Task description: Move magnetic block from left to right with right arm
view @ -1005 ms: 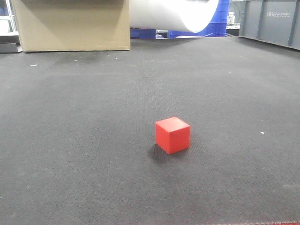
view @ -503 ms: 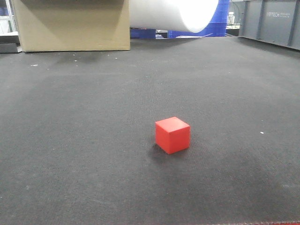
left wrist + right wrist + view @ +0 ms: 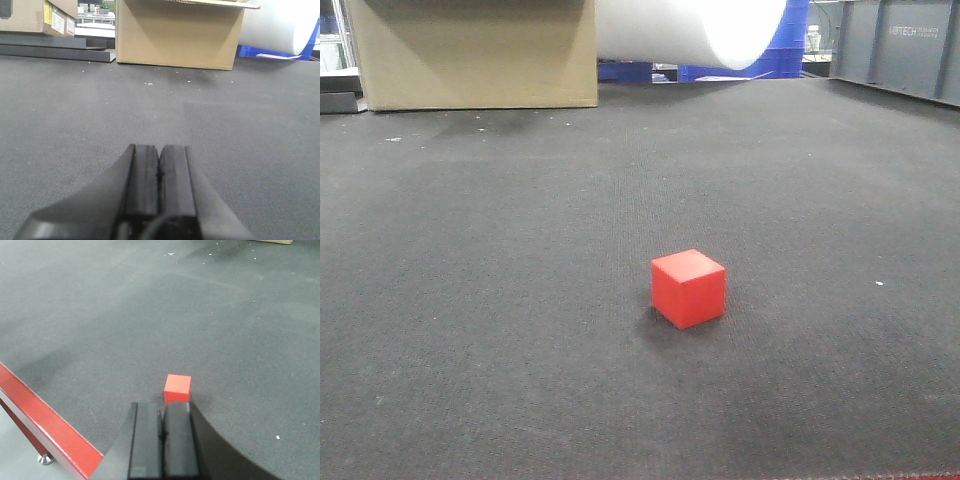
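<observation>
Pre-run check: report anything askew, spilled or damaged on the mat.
Nothing stands out. The red cube sits flat and intact on the dark mat, turned corner-on to the front camera. A few pale specks dot the mat.

At the bottom centre of the left wrist view, the left gripper point(image 3: 159, 172) shows as two flat, matte black fingers point(image 3: 141, 175) with a thin seam between them, widening into a smooth dark grey housing below. A thin black cable, possibly, curls at the lower edge. The right gripper point(image 3: 161, 432), at the bottom centre of its own view, has the same black, blocky rectangular fingers point(image 3: 145, 440) and curved dark shoulders.
</observation>
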`<action>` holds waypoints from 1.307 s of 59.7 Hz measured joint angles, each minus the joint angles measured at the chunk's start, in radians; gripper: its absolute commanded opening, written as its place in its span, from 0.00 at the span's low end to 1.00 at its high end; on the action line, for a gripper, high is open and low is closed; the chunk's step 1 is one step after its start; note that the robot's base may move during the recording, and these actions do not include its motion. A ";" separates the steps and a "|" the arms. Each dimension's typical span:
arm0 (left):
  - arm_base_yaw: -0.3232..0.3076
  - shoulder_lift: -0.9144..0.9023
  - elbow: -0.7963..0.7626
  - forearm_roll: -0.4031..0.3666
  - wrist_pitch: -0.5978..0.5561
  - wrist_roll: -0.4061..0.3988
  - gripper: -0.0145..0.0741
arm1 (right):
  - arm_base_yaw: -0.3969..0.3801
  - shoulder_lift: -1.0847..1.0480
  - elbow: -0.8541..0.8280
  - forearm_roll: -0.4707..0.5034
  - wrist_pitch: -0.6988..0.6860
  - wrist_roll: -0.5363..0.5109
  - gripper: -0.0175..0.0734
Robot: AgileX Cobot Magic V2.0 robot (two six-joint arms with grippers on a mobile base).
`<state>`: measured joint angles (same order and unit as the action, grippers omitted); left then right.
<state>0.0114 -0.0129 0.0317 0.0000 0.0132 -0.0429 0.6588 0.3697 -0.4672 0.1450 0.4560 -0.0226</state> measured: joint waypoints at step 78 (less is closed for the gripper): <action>0.000 0.000 0.000 0.000 0.000 0.000 0.03 | -0.615 -0.378 0.498 -0.065 -0.456 0.002 0.26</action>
<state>0.0114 -0.0129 0.0317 0.0000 0.0132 -0.0429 0.0441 -0.0085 0.0305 0.0803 0.0000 -0.0208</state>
